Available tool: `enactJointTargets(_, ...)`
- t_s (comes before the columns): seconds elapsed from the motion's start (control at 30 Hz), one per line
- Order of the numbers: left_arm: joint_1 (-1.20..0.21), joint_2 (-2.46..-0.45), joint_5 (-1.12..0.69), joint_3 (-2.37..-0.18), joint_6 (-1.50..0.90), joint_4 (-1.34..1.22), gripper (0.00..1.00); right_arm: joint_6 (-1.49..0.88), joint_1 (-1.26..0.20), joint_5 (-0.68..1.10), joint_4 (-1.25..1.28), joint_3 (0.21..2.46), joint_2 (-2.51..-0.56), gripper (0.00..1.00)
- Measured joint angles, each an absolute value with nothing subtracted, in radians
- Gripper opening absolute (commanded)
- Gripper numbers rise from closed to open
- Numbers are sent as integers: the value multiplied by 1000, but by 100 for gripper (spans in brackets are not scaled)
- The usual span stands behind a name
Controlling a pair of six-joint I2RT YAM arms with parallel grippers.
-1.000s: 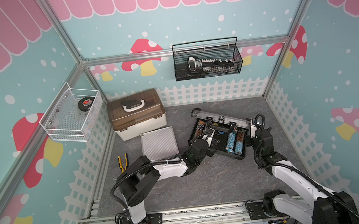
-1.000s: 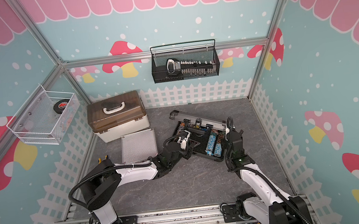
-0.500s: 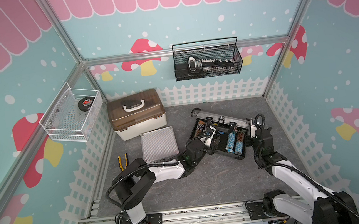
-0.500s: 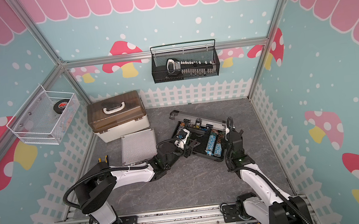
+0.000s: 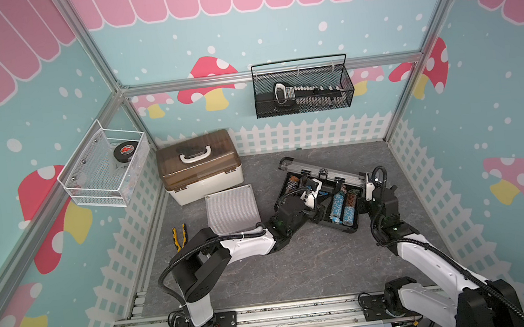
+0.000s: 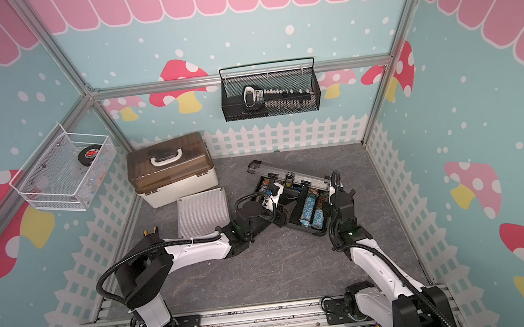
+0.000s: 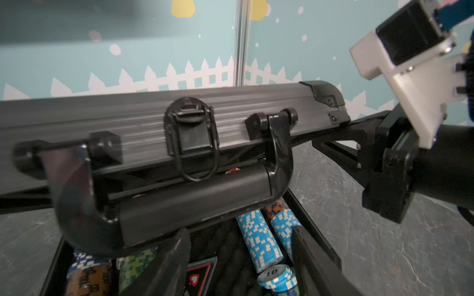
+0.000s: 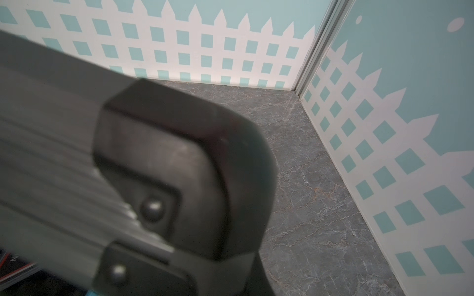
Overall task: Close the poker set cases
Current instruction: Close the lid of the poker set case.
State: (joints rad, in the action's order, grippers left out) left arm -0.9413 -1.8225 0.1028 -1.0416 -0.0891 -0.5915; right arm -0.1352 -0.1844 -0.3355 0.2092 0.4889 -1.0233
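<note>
- Left end effector (image 7: 239, 237): half parted, empty, just under the lid handle (image 7: 195, 202).
- Right end effector (image 5: 369, 184): pinched closed, nothing visibly held, at the lid's corner.
- Dark grey case (image 5: 338, 176), well right of the cream box (image 5: 210, 184): lid partway up, chips (image 5: 338, 207) showing; left to close.
- Silver case (image 5: 231, 210), just before the cream box: flat, closed; done.

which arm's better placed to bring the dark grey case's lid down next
Left, probably. The left gripper hangs open right by the handle on the lid of the dark grey case, ready to grip and pull it down. The right gripper is shut, only at the lid's corner.
</note>
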Motion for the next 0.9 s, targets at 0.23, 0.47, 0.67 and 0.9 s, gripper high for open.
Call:
enactJointTargets(0.23,-934,-1888,105,-1042,-102,-558,64,-135,-184,-336,200,489,-1019,2)
enactJointTargets(0.47,-934,-1917,157,-1044,-107,-624,64,-135,-184,-336,197,489,-1018,4)
enactJointTargets(0.67,-934,-1963,209,-1057,-109,-718,64,-135,-185,-335,186,489,-1013,6)
enactJointTargets(0.9,-934,-1983,244,-1075,-114,-747,64,-146,-185,-318,121,488,-986,10)
